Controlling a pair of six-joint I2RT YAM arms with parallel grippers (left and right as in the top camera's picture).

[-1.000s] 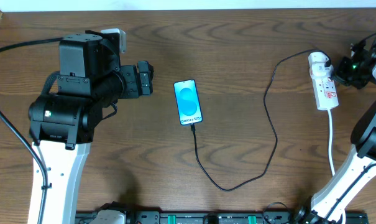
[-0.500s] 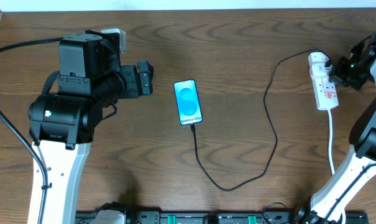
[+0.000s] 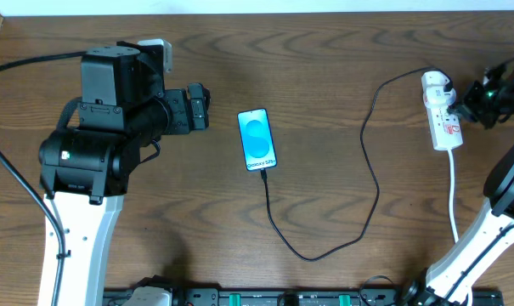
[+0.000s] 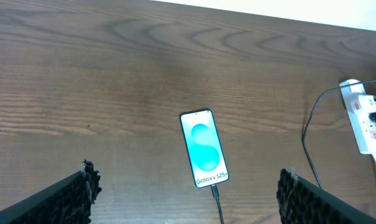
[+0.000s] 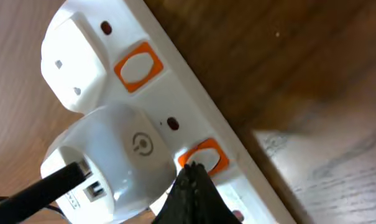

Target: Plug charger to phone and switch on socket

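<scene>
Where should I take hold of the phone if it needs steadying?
Grip the phone across its two long edges at mid-length, coming straight down from above. It lies flat with the screen up, and the charger is plugged into its short end nearest the robot, so stay clear of that end.

Table [image 3: 324,59]: dark brown wood grain, one flat surface. On it: phone [image 3: 257,140] near the middle, face up, blue screen lit, long axis running roughly front to back. Charger [image 3: 378,194] plug tip sits in the phone's near end; the black cable loops toward the front edge, then curves back up to the right. Its white adapter [image 3: 435,83] is seated in the far end of the socket [image 3: 446,123], which lies flat near the right edge. White cord [image 3: 453,195] trails from the socket toward the front edge.
</scene>
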